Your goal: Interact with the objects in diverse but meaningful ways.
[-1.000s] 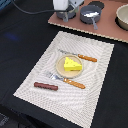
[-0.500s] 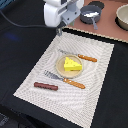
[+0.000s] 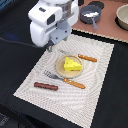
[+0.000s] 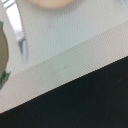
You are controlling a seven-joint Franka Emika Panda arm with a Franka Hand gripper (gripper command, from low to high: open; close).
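A yellow cheese wedge [image 3: 72,64] lies on the round tan plate [image 3: 62,70] in the middle of the pale placemat [image 3: 95,87]. A brown sausage [image 3: 46,86] lies on the mat near its front left. A grey pot [image 3: 90,14] stands at the back with something white inside, too small to name. No red tomato shows. My gripper [image 3: 50,47] hangs under the white arm over the mat's back left corner, apart from the plate. Its fingers are mostly hidden by the hand. The wrist view shows blurred mat [image 4: 70,35], black table [image 4: 85,105], the plate's edge and the knife's blade.
An orange-handled fork [image 3: 65,80] lies in front of the plate and an orange-handled knife [image 3: 82,56] behind it. The knife's blade also shows in the wrist view [image 4: 20,35]. A tan bowl [image 3: 123,17] stands at the back right on a brown surface.
The arm has come forward and down from the back of the table toward the exterior view's left, and now hangs over the mat's back left corner. The objects have not moved.
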